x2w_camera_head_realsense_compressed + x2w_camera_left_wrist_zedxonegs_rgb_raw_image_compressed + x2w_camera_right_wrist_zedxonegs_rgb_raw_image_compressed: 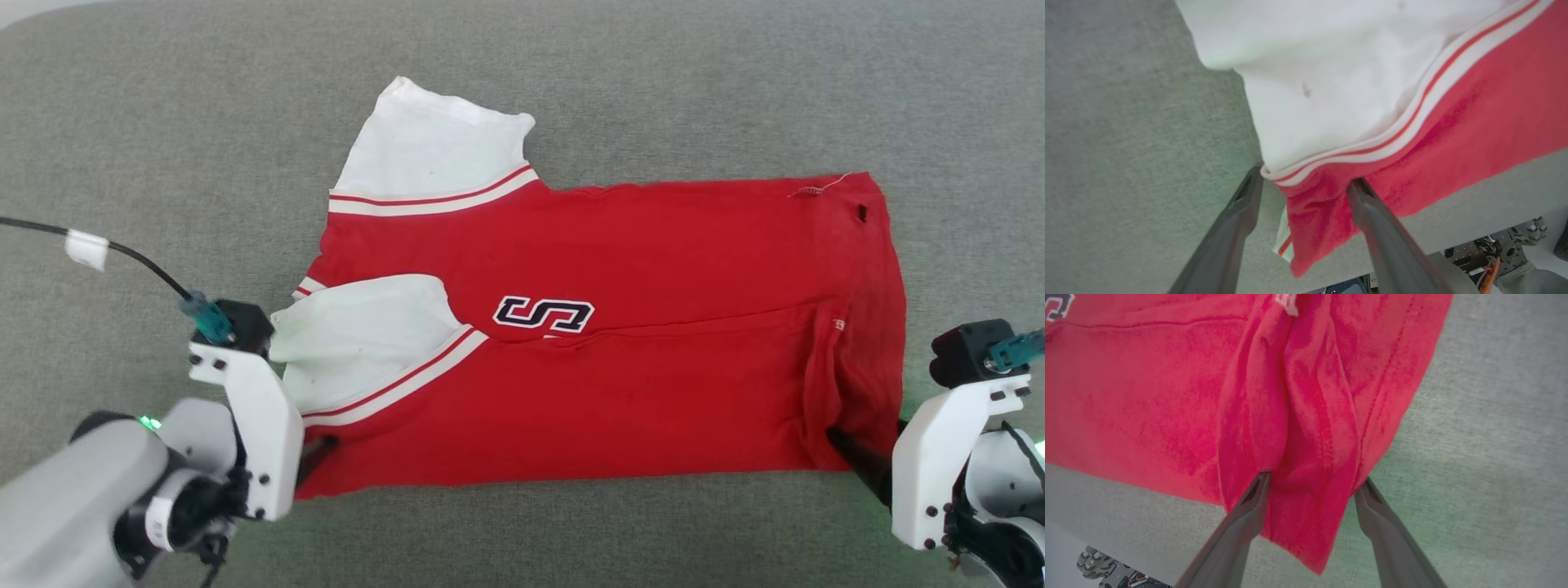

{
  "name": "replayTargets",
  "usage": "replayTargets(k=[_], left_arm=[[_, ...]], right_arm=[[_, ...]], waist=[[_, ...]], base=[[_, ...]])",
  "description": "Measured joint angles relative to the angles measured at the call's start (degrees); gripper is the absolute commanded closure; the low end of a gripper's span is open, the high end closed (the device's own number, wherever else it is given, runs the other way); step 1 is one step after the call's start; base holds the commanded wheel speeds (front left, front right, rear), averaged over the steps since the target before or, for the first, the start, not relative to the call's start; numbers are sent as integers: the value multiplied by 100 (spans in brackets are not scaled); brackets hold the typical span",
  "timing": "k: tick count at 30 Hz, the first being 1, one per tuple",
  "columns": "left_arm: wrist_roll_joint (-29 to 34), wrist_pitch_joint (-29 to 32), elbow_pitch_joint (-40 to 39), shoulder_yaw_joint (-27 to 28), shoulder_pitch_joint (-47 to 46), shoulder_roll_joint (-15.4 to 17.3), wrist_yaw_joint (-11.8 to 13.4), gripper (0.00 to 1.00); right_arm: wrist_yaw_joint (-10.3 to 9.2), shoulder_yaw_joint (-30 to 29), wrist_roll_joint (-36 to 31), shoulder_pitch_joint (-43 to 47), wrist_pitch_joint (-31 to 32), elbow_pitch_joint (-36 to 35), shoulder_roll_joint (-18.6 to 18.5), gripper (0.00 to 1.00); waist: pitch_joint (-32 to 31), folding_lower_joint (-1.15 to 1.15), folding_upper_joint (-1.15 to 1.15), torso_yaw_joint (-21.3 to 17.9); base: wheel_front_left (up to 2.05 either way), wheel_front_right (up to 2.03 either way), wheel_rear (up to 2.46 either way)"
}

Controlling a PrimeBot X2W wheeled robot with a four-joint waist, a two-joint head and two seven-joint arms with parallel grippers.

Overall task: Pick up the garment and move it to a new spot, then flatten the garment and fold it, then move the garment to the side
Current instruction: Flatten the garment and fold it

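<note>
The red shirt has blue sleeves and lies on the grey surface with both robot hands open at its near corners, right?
Not quite: the sleeves are white, not blue, as the head view shows. The rest holds: the red shirt lies on the grey surface, with the left gripper and right gripper open at its near corners.

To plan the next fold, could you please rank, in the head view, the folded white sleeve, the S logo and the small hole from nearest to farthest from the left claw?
From the left claw:
1. Folded white sleeve, beside it, at the left end.
2. S logo, in the middle.
3. Small hole, far right upper corner.
</note>
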Motion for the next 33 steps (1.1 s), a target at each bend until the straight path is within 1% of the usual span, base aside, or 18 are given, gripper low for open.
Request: replayTargets(k=[4,7,8,11,14,16,20,22,25,28,33], left_arm=[[-9,-71,19,190,-139,93,15,0],[10,-120,-74,359,-352,256,56,0],[64,-162,-132,454,-516,356,44,0],[204,-194,-123,568,-843,427,-86,0],[282,-297,35,678,-1157,404,-332,0],[448,-346,234,708,-1376,388,-519,0],[559,-463,816,803,-1757,357,-855,0],[605,-522,1137,832,-1927,331,-1028,0],[634,-575,1656,873,-2151,259,-1230,0],[759,-589,2152,854,-2378,141,-1448,0],[937,-516,2866,733,-2754,-98,-1705,0]], right_arm=[[0,-10,-86,-42,-302,-9,-42,0],[0,-64,-134,-71,-575,-164,-63,0],[0,-155,-135,-96,-805,-320,29,0],[0,-244,-144,-181,-1237,-563,188,0],[0,-278,-275,-358,-1764,-721,360,0],[0,-326,-394,-476,-2164,-773,537,0],[0,-275,-654,-840,-3145,-837,848,0],[0,-192,-812,-958,-3626,-823,922,0],[0,-5,-887,-1074,-4168,-683,1025,0],[0,77,-914,-1143,-4503,-567,1106,0],[0,157,-943,-1184,-4647,-453,1171,0]], waist=[[-43,0,0,-71],[-79,0,0,-149],[-97,0,0,-220],[-111,0,0,-348],[-101,0,0,-512],[-83,0,0,-635],[-13,0,0,-938],[36,0,1,-1102],[125,0,1,-1356],[236,0,1,-1585],[476,0,1,-1847]], base=[[0,0,0],[0,0,0],[0,0,0],[0,0,0],[0,0,0],[0,0,0],[0,0,0],[0,0,0],[0,0,0],[0,0,0],[0,0,0]])
